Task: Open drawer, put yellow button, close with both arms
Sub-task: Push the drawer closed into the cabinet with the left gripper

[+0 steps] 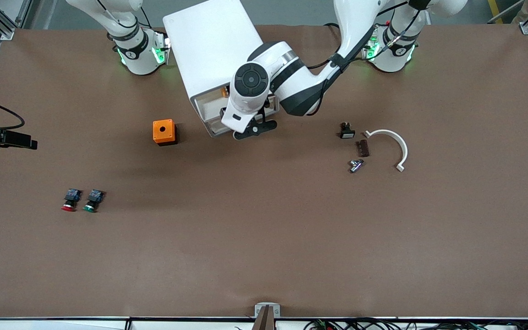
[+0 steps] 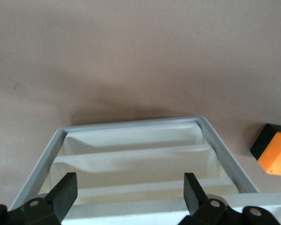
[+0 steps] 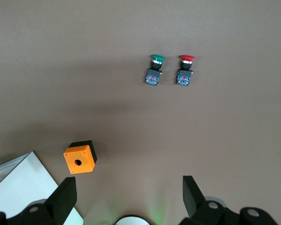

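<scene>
The white cabinet stands between the two arms' bases. Its top drawer is pulled out a little, showing a shallow white tray. A small yellow-orange cap, apparently the yellow button, shows in the tray, mostly hidden by the left arm. My left gripper is open and empty, over the drawer fronts, which show between its fingers. My right gripper is open and empty, high above the table near its base. It is at the left edge of the front view.
An orange box with a hole sits beside the cabinet, toward the right arm's end. Red-capped and green-capped buttons lie nearer the front camera. A white curved piece and small dark parts lie toward the left arm's end.
</scene>
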